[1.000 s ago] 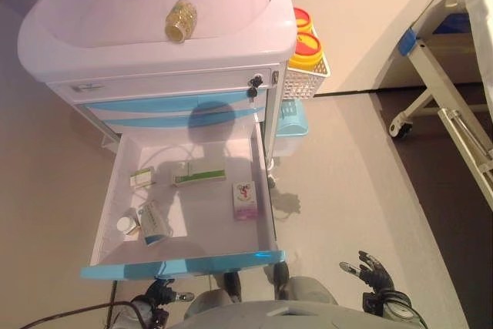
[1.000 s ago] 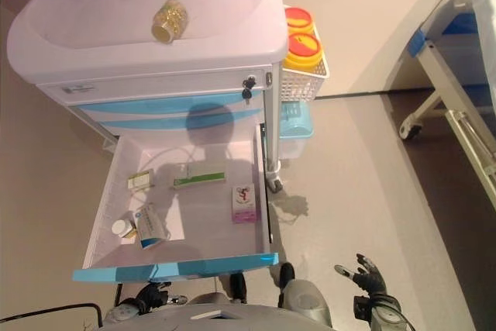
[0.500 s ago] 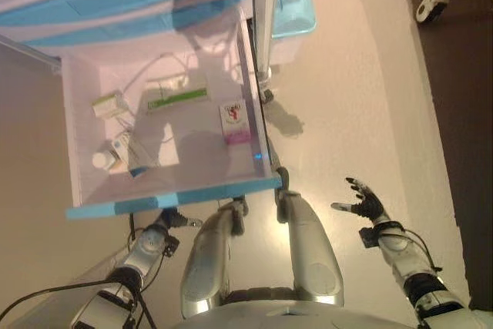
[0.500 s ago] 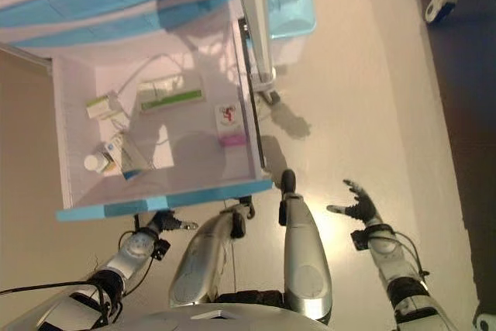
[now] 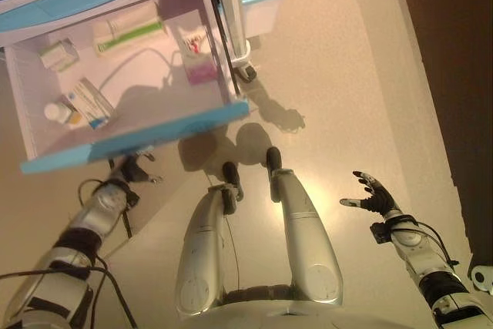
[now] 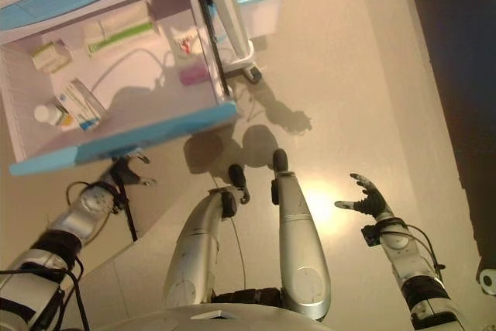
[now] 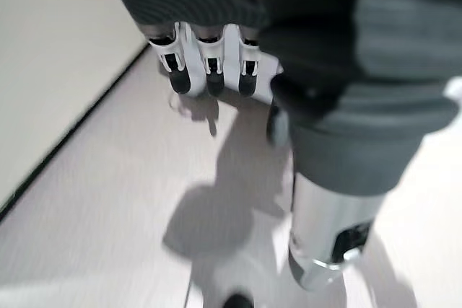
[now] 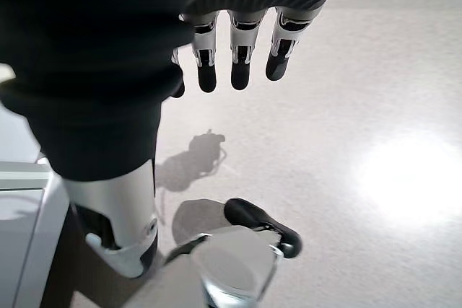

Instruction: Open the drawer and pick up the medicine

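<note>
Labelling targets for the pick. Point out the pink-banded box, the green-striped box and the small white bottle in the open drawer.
pink-banded box (image 5: pixel 197 55), left eye view, on its top face.
green-striped box (image 5: pixel 129 30), left eye view, mid-length on its top.
small white bottle (image 5: pixel 55 112), left eye view, on its cap.

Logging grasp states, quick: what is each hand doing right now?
Left hand: open, holding nothing, below the drawer front.
Right hand: open, holding nothing.
</note>
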Robot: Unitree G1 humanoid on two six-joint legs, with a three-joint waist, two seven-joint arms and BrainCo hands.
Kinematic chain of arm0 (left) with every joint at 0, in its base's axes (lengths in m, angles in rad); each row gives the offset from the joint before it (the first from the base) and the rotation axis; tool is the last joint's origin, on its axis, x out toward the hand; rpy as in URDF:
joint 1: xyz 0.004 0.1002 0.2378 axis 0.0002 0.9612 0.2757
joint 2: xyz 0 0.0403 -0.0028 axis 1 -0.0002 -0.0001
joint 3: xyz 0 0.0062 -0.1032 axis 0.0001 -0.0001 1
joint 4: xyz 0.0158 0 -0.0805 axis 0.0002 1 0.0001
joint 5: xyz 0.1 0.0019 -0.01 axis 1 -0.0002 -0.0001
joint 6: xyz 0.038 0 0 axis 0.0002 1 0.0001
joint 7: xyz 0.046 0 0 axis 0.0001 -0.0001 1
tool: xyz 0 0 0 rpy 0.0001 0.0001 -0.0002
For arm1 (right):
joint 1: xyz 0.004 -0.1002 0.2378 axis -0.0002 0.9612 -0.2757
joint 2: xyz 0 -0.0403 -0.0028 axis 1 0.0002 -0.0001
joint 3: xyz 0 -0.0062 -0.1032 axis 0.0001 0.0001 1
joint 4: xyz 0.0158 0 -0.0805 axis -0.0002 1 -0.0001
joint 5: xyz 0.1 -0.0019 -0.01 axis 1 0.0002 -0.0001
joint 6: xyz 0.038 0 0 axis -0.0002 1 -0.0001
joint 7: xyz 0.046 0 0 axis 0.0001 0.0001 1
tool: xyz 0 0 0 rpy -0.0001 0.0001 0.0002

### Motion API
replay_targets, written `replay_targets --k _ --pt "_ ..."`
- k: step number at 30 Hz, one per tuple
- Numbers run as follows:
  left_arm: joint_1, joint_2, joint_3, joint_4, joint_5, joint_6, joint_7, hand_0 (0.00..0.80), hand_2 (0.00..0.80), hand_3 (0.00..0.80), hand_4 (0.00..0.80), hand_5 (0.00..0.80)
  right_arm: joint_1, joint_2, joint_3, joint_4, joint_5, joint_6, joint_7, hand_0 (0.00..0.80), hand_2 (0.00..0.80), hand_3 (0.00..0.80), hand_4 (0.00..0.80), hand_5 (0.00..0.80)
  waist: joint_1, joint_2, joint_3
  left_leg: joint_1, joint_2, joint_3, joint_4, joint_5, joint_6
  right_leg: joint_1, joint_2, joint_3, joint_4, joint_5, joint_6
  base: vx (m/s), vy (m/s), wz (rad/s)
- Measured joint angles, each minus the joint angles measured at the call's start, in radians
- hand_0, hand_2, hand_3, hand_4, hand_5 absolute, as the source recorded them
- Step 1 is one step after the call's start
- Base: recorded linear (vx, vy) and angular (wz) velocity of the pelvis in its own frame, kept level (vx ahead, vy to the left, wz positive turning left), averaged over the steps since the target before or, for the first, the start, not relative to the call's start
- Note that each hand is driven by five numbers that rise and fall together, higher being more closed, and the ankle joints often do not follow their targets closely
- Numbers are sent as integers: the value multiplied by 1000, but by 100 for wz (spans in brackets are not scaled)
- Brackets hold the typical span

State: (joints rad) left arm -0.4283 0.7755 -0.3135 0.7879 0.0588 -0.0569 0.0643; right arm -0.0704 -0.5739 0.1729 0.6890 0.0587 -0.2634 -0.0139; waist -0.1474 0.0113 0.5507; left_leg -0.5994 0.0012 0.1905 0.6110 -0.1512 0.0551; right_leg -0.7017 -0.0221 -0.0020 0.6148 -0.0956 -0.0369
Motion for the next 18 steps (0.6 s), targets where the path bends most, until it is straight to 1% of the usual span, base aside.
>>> replay_targets --k 2,5,10,12,15,18 --pt "-84 55 10 7 -66 49 -6 0 0 0 0 0 5 -2 0 -6 0 -1 -4 0 0 0 0 0 -2 -3 1 -9 5 2 4 1 -1 -10 1 3 3 0 0 37 21 -3" --pt "-220 106 44 45 -149 101 -1 0 0 0 0 0 13 -1 3 -19 0 -16 -19 0 0 0 0 0 -12 -3 2 -12 9 4 7 -1 -3 -11 7 9 2 1 0 16 5 -3" --pt "-418 116 49 187 -263 118 98 0 0 0 0 0 16 7 59 -43 0 -35 -56 0 0 0 0 0 -37 -4 2 -42 14 4 15 -3 -6 -35 24 21 -1 8 0 2 -9 -3" --pt "-452 116 50 221 -276 114 129 0 0 0 0 0 17 7 83 -43 0 -39 -70 0 0 0 0 0 -46 -4 2 -41 15 2 15 -6 -8 -34 28 24 -5 7 0 0 -28 -11" --pt "-464 116 50 220 -296 101 166 0 0 0 0 0 17 8 98 -40 0 -39 -81 0 0 0 0 0 -50 -4 2 -41 14 -10 15 -13 -15 -32 33 26 -9 10 -4 -5 -12 -10" --pt "-463 115 50 225 -296 95 174 0 0 0 0 0 17 10 108 -33 -1 -39 -90 0 0 0 0 0 -49 -4 2 -39 13 -24 15 -14 -18 -24 35 19 -13 11 -6 -12 -6 4"
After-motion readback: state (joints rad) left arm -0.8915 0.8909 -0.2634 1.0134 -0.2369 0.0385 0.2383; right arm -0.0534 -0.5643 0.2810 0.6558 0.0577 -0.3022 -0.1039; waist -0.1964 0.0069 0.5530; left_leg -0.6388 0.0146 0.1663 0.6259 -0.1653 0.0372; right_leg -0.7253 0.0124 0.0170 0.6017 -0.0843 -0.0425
